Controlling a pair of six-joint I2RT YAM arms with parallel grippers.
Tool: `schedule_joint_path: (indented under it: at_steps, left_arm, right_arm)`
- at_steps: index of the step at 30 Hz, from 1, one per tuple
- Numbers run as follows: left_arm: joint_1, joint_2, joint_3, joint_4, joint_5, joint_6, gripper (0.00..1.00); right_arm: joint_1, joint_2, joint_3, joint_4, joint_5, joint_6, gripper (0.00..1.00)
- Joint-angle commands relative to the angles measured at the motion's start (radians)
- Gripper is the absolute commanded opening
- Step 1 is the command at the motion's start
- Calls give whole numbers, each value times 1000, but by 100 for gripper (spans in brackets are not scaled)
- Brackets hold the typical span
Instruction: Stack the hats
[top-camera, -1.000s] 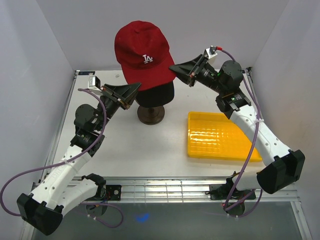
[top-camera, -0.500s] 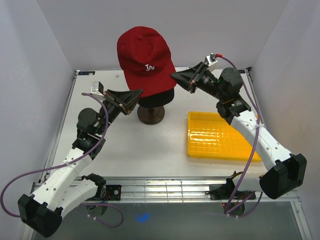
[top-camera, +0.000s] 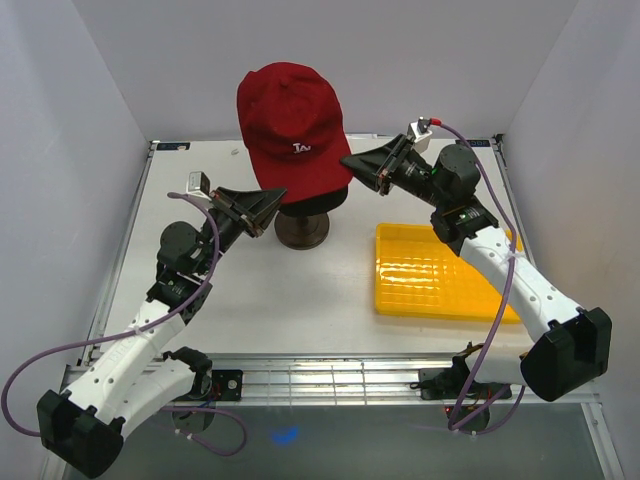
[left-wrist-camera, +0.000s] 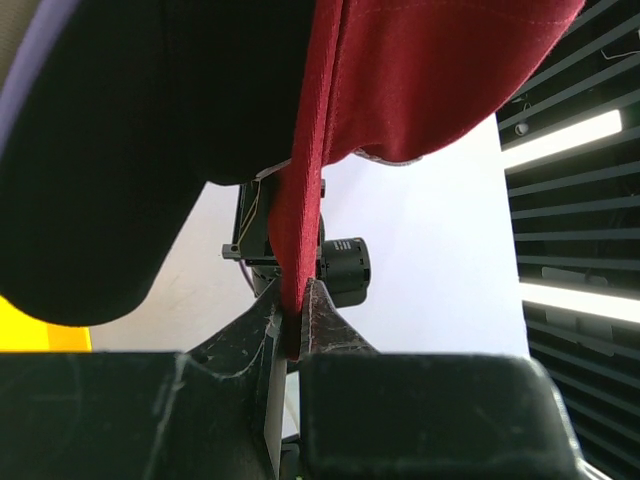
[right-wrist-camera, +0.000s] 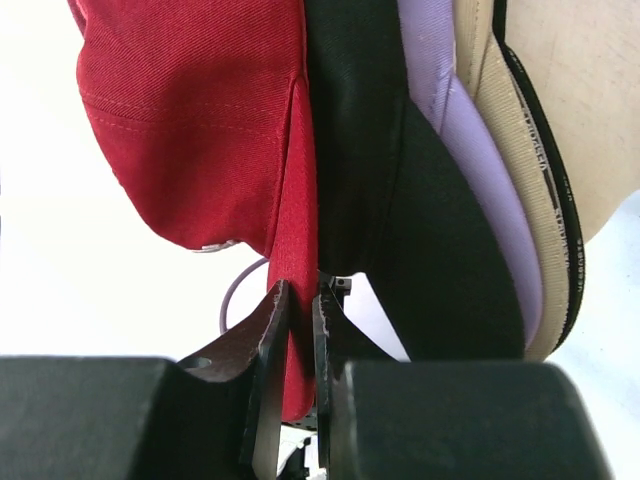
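The red cap (top-camera: 292, 125) is hanging above the dark stand (top-camera: 302, 232), stretched between the two arms, with its white front logo facing the overhead camera. The left gripper (left-wrist-camera: 292, 322) is working at the left of the stand. In its wrist view the two fingers are pressing a thin fold of red hem between them, so it is clenched on the red cap. The right gripper (right-wrist-camera: 298, 300) is doing the same at the right of the stand, its fingertips nearly meeting with only red cloth between them.

Directly over the stand and under the red cap, a black cap (top-camera: 322, 196) is sitting, its lower rim showing below the red cloth. In the right wrist view the layers are nesting one inside another. The red hem is hanging outermost, just beside the black cap. Next are lying a lavender cap (right-wrist-camera: 470, 170) and a tan cap (right-wrist-camera: 505, 150) with a dark-edged band, the tan one against the beige mannequin head (right-wrist-camera: 590, 90) that the stand is carrying. Whether the red cloth is pressing on the black cap I cannot tell.

A yellow ribbed tray (top-camera: 440, 275) is lying on the white table (top-camera: 250, 300) to the right of the stand, apart from it and nearer the arm bases
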Motion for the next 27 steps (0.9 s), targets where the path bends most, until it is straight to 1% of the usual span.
schedule_joint_path:
  at_steps: [1, 16, 27]
  left_arm:
    - [-11, -17, -21, -36, 69, 7, 0]
    - [-9, -29, -57, -67, 54, 8, 0]
    - [0, -48, -84, -88, 46, 10, 0]
  right_arm:
    - [-14, -15, -26, -3, 27, -64, 13]
    - [-36, -19, -82, -11, 27, -87, 13]
    - [-37, -3, -71, -37, 33, -117, 14]
